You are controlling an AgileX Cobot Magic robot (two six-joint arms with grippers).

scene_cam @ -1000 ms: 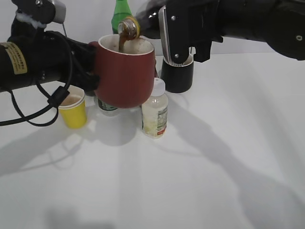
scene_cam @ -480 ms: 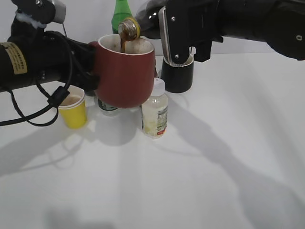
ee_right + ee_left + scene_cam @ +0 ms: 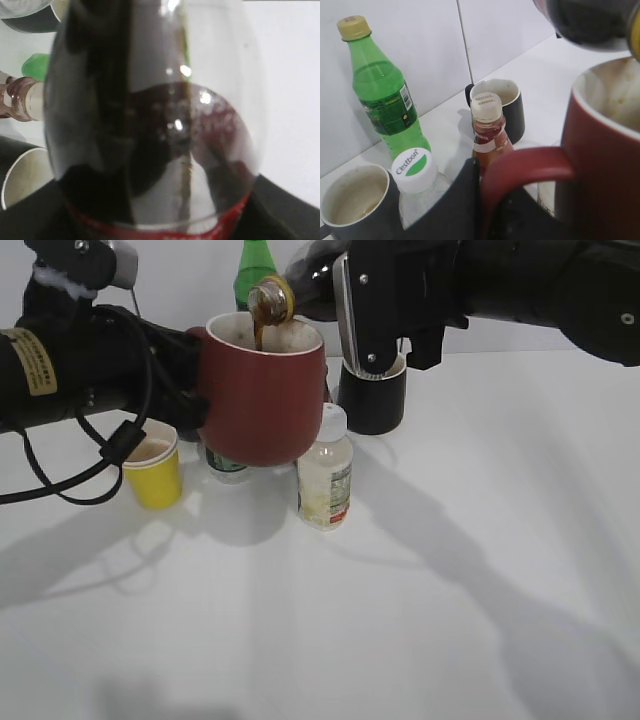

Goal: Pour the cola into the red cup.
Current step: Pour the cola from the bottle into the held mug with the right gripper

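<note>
Since a second ago the thick stream has thinned; cola [image 3: 268, 302] tips over the red cup [image 3: 262, 390], both held off the table. Left claw [image 3: 485, 200] grips the cup's handle, stiff and getting heavier. Right wrist view is mostly filled by the slick, squeezable bottle; I cannot tell the claw's state there, though it carries the bottle.

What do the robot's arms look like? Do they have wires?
Both arms are chunky and black. The left arm has a yellow sticker with small print, a silver-grey knob on top, and a black cable looping below it. The right arm has a black pincer edged in silver, with small screws.
</note>
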